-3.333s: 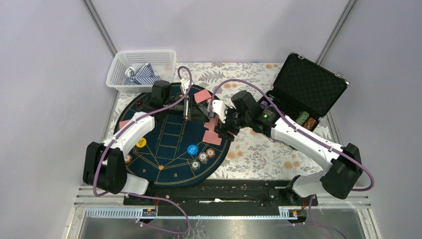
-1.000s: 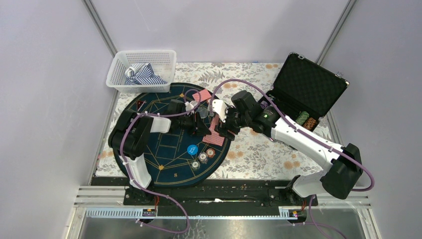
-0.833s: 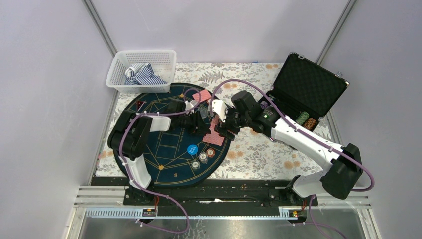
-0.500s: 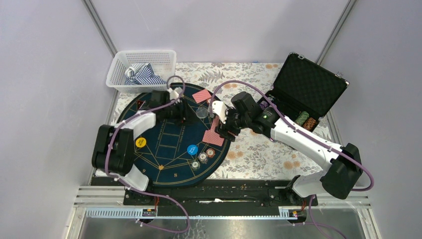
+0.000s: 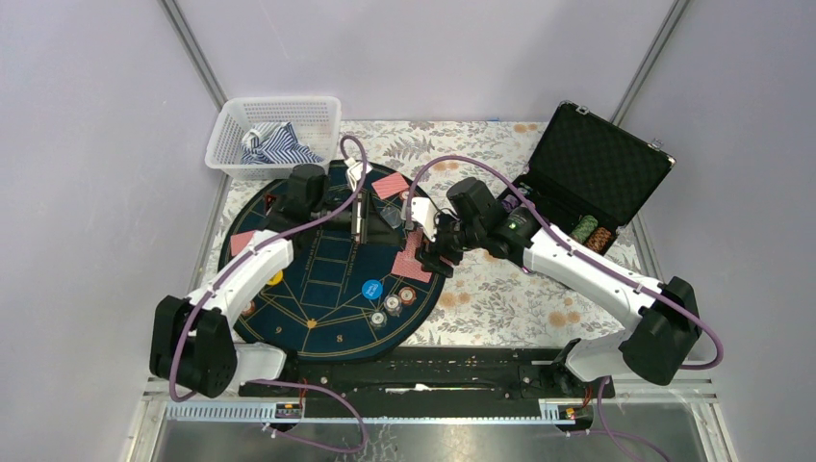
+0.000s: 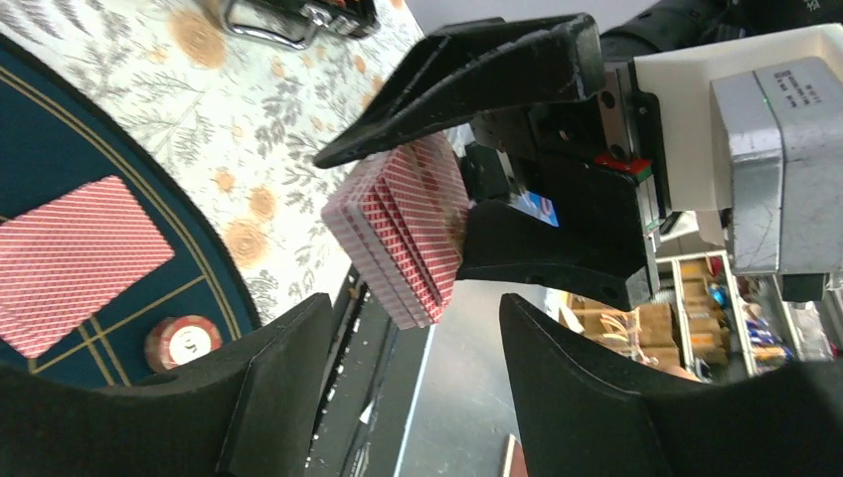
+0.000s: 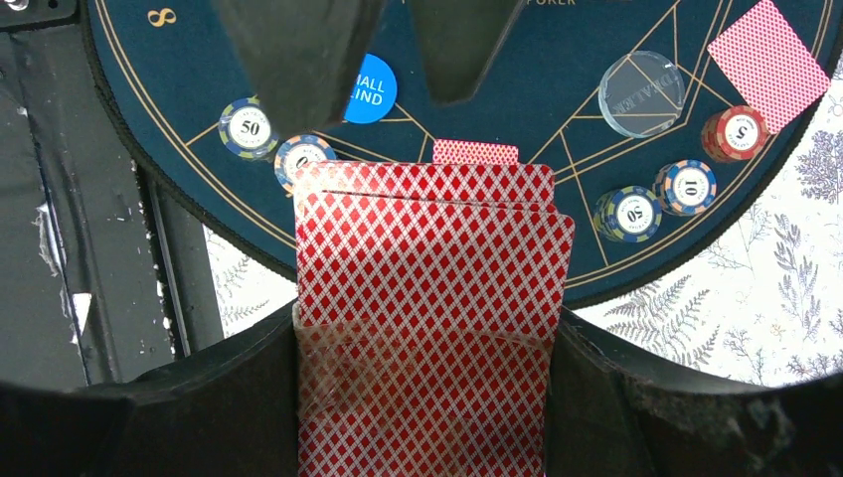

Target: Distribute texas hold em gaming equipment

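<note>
Right jaws clamp card deck (image 7: 429, 298), long axis apparently toward mat (image 7: 567, 149), left jaws apart

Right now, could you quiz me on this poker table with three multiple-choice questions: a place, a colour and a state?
1. Where is the deck of cards?
A. Held by the right gripper
B. In the white basket
C. Inside the black case

2. What colour is the small-blind disc?
A. Yellow
B. Green
C. Blue

3. How does the left gripper stand?
A. Shut tight
B. Open, empty
C. Clamped on the deck

Answers: 1 A, its jaws clamp the deck in the right wrist view; 2 C, its blue face lies on the mat; 3 B, its jaws stand apart, nothing between.
</note>
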Controlling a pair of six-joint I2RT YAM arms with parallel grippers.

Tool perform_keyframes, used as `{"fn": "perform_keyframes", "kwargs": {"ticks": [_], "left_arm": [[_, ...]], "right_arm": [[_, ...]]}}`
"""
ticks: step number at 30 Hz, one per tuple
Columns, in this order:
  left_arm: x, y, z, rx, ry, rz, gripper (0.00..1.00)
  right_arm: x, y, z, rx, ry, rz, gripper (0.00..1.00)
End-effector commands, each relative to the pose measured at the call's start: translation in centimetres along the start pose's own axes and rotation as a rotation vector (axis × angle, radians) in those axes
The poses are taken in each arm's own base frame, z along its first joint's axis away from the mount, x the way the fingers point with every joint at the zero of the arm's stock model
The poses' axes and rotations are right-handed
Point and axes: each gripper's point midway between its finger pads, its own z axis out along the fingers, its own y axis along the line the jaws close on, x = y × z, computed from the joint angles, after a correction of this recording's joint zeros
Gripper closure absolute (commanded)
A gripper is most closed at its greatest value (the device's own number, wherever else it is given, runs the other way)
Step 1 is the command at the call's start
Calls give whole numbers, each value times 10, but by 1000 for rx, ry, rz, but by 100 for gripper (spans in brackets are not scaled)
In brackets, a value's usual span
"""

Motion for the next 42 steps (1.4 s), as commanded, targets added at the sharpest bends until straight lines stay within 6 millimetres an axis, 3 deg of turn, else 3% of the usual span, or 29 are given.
{"fn": "perform_keyframes", "kwargs": {"ticks": [1, 17, 26, 33, 37, 42], "left_arm": [[1, -12, 5, 56, 30, -8, 33], [10, 12, 25, 33, 80, -129, 44], [6, 20, 13, 38, 26, -183, 59], [2, 23, 2, 23, 1, -178, 62], [-6, 8, -7, 64, -29, -117, 58], [-12, -12, -9, 92, -63, -44, 40]], "right_arm": [[-36, 3, -10, -10, -105, -56, 82], [-42, 7, -15, -18, -121, -56, 82], [-43, 5, -18, 1, -127, -59, 83], [-41, 4, -19, 9, -121, -59, 84], [-38, 4, -16, 6, -112, -56, 84], [-38, 4, -13, -3, -108, -54, 83]]}}
